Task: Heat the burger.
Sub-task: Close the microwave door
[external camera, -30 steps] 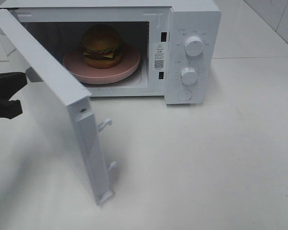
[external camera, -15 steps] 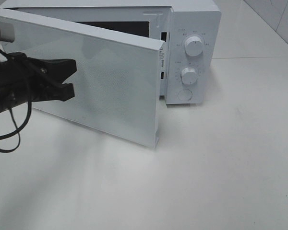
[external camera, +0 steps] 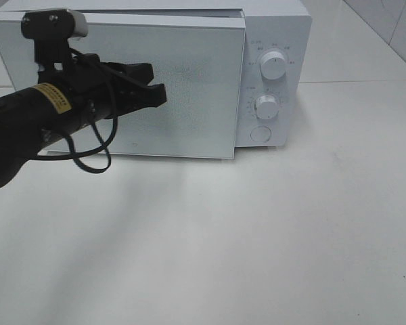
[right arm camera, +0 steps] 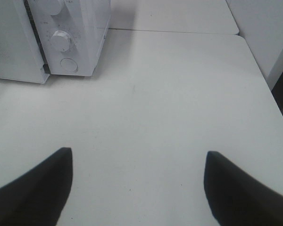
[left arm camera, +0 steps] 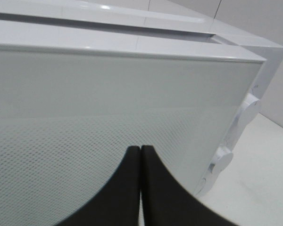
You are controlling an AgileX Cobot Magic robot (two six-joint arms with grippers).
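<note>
left gripper point(external camera: 160, 95) closed, tips at microwave door point(external camera: 199, 74)

Left pincer point(external camera: 158, 95) closed tight, right pincer point(right arm camera: 137, 153) spread wide.

The high exterior camera stands in front of the white boxy microwave oven point(external camera: 274, 40) and looks down at a slant from some way off, taking in its frosted dotted door point(external camera: 196, 101), two round white dials point(external camera: 273, 66) and a broad stretch of plain white counter point(external camera: 271, 237). The left wrist camera sits just behind the black left tool point(left arm camera: 140, 155), very near the door, whose panel fills most of its view, the dials seen edge-on beyond. The right wrist camera looks past the black right tool point(right arm camera: 137, 153), down over the counter from farther back; with the high view it shares the dials, the door's corner and the counter.
</note>
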